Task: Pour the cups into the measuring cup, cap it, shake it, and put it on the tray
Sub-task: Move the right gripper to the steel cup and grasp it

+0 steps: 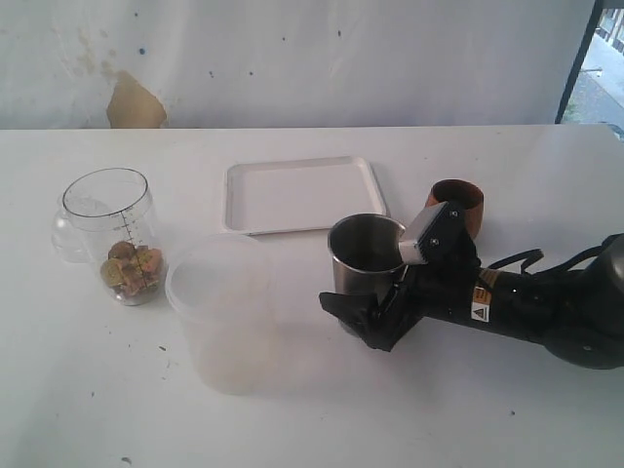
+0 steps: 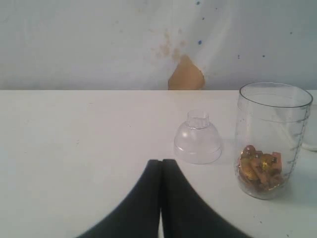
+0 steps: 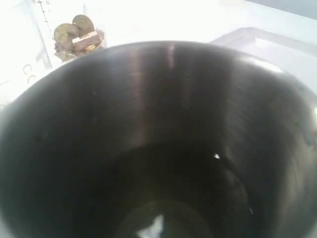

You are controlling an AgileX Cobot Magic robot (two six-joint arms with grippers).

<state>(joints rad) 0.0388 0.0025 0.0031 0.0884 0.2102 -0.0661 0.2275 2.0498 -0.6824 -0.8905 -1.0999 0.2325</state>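
The right gripper (image 1: 366, 317) stands with fingers spread wide at the base of the upright steel tumbler (image 1: 363, 255); whether they touch it cannot be made out. The wooden cup (image 1: 456, 202) sits at the tumbler's two o'clock, the white tray (image 1: 302, 195) at its eleven. At nine o'clock, beyond a frosted tub (image 1: 229, 322), stands the measuring cup (image 1: 109, 229). The left gripper (image 2: 161, 161) is pressed closed, empty.
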